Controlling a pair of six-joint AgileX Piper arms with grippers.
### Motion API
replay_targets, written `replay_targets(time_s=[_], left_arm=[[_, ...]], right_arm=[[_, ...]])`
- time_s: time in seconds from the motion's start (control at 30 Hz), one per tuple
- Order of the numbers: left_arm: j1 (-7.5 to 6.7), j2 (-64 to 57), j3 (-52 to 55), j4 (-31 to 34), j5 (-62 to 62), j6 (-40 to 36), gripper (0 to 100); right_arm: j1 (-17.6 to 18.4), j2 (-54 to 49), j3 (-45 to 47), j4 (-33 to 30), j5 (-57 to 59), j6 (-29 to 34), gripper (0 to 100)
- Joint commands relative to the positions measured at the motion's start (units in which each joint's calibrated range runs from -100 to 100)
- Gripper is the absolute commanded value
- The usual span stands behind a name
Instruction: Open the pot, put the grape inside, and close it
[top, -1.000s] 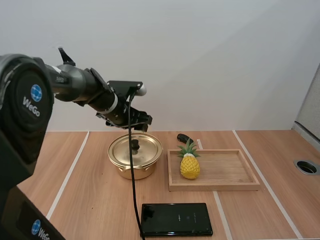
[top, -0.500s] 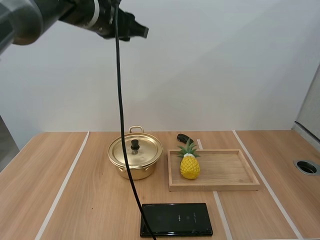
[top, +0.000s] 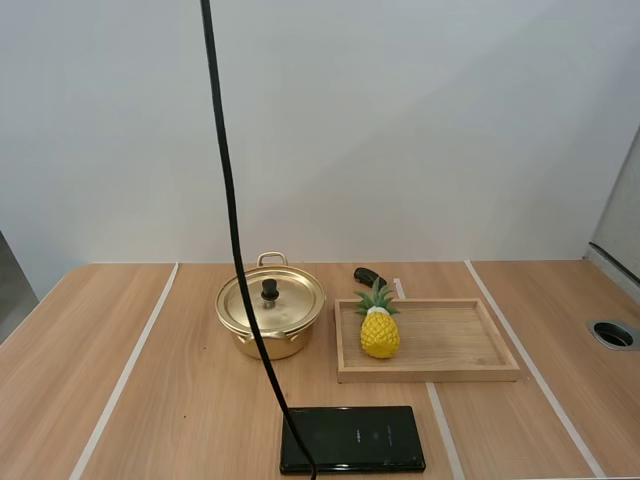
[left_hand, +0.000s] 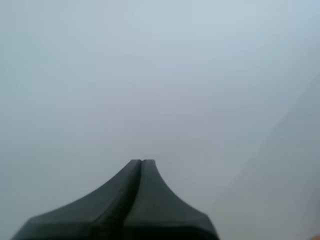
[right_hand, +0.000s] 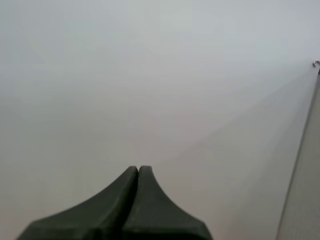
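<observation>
Clenched is how you will find your left gripper (left_hand: 141, 161), its two black fingers pressed together into one dark wedge with nothing between them; your right gripper (right_hand: 138, 168) is closed the same way and just as empty; each points at a plain pale wall, so you cannot tell how either arm stands over the table; from the high view, the round golden metal pot (top: 268, 335) sits on the light wooden table (top: 170, 400), its flat golden lid (top: 288, 300) seated on it with a black knob (top: 269, 289) at the centre; just to its right, a narrow gap apart, lies a rectangular wooden tray (top: 430, 372); a yellow pineapple with green leaves (top: 380, 333) stands upright at the tray's left end; a small dark object (top: 368, 276) rests behind the tray; a flat black rectangular slab (top: 352, 438) lies nearer the bases; nothing sits on the lid; where the pot lies relative to either gripper cannot be told.
</observation>
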Motion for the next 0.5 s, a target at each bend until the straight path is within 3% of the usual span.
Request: replay_targets(time_s=[0.0,0.27,0.47], left_arm=[[-0.07,-4.5,-0.4,2.2,-4.5,-4.2,0],[0.08,-13.5,1.5,3.5,-7.2,-4.8,0],[0.70,-23.5,14.4,6.4,-17.8,-5.1,0]], right_arm=[[-0.2,-0.1,0.1,-0.3,-5.6,-1.5,0],[-0.2,-0.1,4.8,2.9,-9.5,-1.1,0],[-0.2,-3.7,14.4,4.5,-18.4,-1.1,0]])
